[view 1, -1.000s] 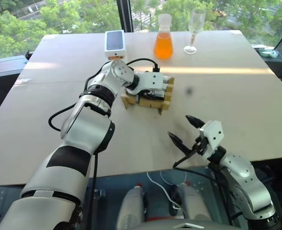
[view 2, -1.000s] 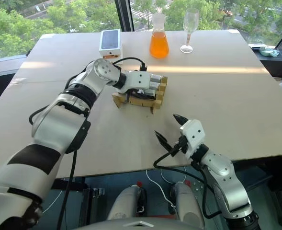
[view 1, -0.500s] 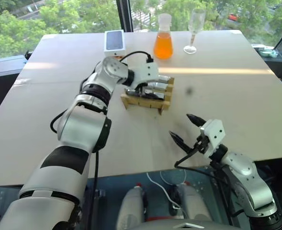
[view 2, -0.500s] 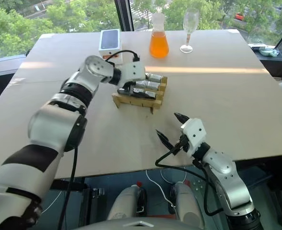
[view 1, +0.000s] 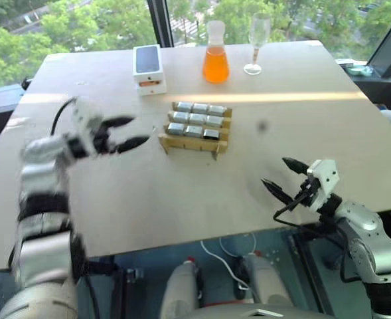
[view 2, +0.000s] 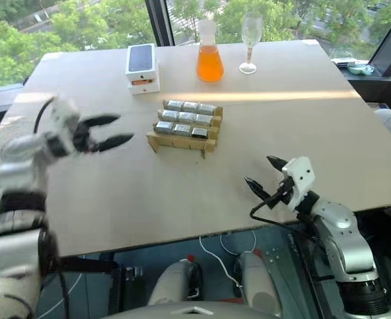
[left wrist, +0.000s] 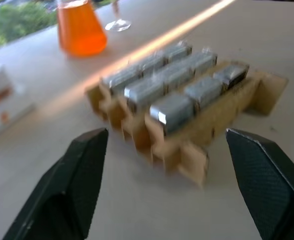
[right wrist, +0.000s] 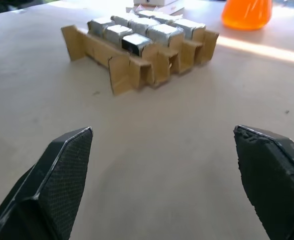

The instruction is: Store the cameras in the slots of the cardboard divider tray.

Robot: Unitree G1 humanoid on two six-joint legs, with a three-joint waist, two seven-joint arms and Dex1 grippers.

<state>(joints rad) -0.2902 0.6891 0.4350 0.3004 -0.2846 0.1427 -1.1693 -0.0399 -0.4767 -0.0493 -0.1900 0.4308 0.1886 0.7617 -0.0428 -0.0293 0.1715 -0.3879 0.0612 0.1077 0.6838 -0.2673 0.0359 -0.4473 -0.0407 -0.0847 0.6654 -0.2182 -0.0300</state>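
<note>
we are pulling our left gripper (view 1: 119,133) back to the left, away from the cardboard divider tray (view 1: 194,142) it was reaching into a second ago; its fingers are now spread wide and holding nothing. the cameras (view 1: 195,119) are sitting in three rows of three slots, so we are judging the storing as done or nearly so. our right gripper (view 1: 289,178) is hanging wide apart and empty near the table's (view 1: 314,106) near edge, well clear of the tray. the phone box (view 1: 147,66), orange flask (view 1: 216,56) and glass (view 1: 254,41) are standing along the far side, leaving bare table around the tray.
</note>
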